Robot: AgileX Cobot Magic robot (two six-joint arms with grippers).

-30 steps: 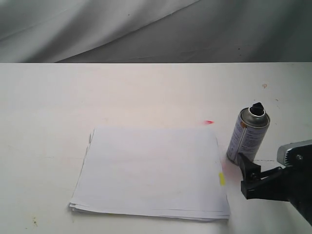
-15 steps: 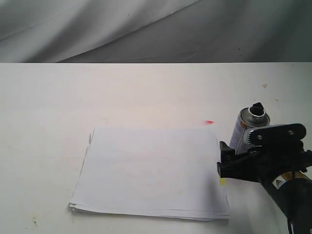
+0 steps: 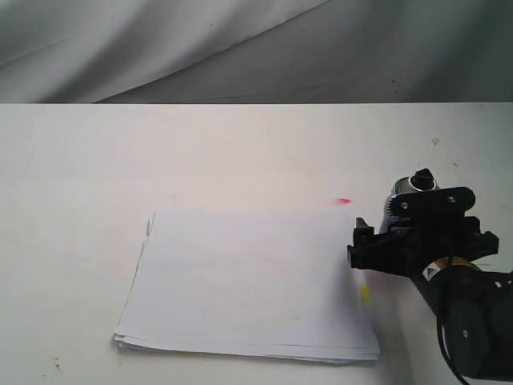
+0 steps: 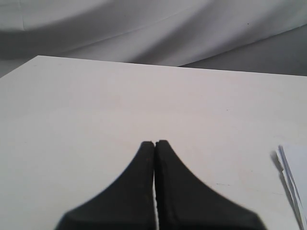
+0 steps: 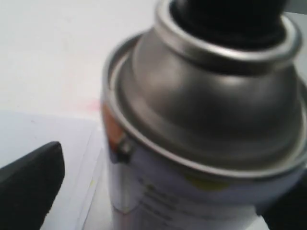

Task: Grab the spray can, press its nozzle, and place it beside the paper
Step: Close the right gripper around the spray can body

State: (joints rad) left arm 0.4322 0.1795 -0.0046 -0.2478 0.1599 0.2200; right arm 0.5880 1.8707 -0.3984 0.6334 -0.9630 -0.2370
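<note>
Writing on the can: the spray can [image 5: 192, 143] fills the right wrist view, and there is fine dark print on its pale label, but it is too blurred to read, so no brand name.
Writing on the arm: in the exterior view a small yellow-and-black sticker [image 3: 437, 269] sits on the right arm, its text too small to make out.
Cans: one, upright on the white table [image 3: 240, 152]. It stands just beside the right edge of the paper in the exterior view, near that stack's far corner, and the arm hides most of it there.
Nozzle: one, its nozzle [image 3: 422, 174] a black tip poking up from the silver dome.
Paper: one stack, the paper [image 3: 248, 281] lying flat with uneven edges. It has several sheets, though I cannot tell how many.
Marks: several, among them a yellow mark [image 3: 365, 294] at the stack's right edge and a red mark [image 3: 344, 201] on the table just beyond the far corner.
Right gripper: the right gripper [image 5: 158, 196] is spread wide, one dark finger on each side of the can. A clear gap shows on the paper side, so nothing is clamped.
Left gripper: the left gripper [image 4: 154, 143] has its two fingers pressed together on nothing, over bare table, with a paper edge off to one side.
Backdrop: one grey cloth [image 3: 240, 48] behind the table.
</note>
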